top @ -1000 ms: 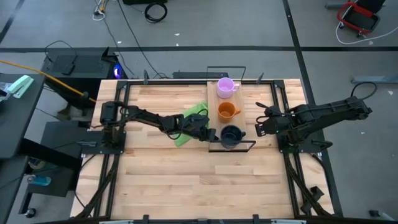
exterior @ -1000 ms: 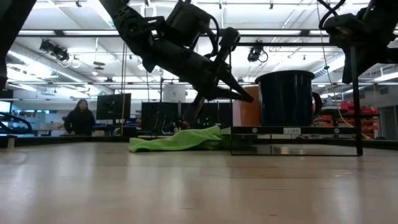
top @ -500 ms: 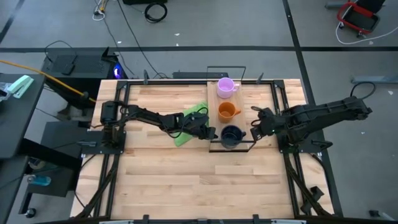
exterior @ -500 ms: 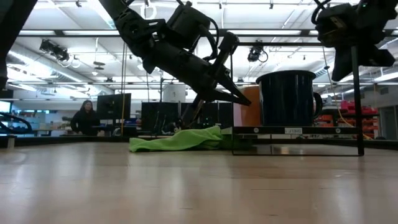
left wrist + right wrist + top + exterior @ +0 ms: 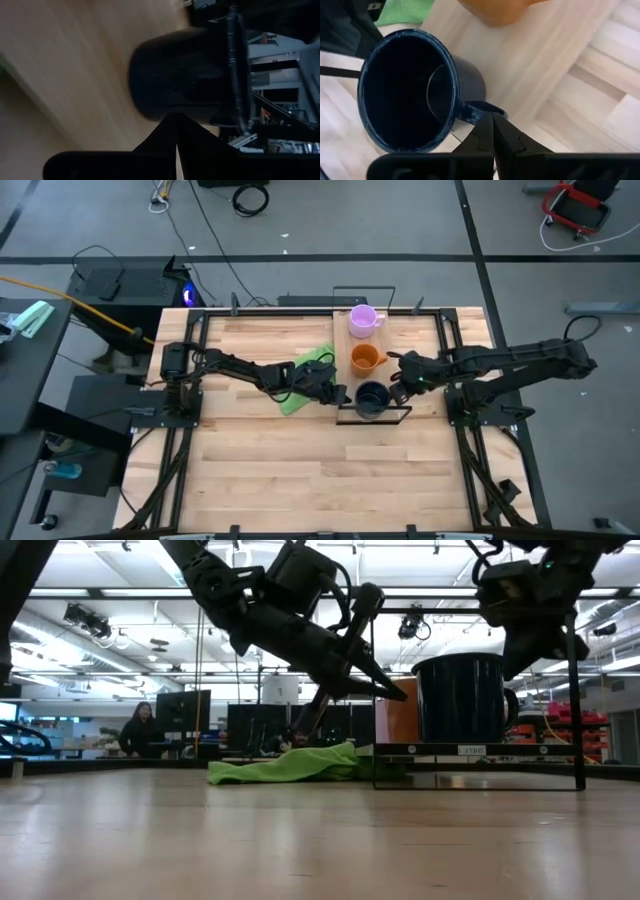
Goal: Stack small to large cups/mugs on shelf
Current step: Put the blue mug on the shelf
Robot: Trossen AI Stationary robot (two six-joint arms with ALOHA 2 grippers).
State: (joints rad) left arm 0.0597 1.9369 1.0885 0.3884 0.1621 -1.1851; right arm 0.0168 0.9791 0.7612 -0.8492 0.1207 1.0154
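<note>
Mugs first, high view: pale purple handled mug point(image 5: 362, 320), orange handled mug point(image 5: 364, 359) and dark navy-black handled mug point(image 5: 372, 397) stand in a row on the long light wooden shelf board with black wire ends point(image 5: 393, 345), purple at the far end, navy at the near end, apart and not nested. Placement looks done; any nesting is left, I judge. Left gripper point(image 5: 338, 394) is just beside the navy mug, over the crumpled green cloth point(image 5: 308, 376). Right gripper point(image 5: 397, 385) is just beside the navy mug on its other side.

Low view: navy mug upright on shelf, both grippers near it and above board level.

Left wrist view: fingers point(image 5: 170, 131) pressed together, tips near the navy mug's wall.

Right wrist view: fingers point(image 5: 487, 131) pressed together, tips at the navy mug's handle, gripping nothing.
</note>
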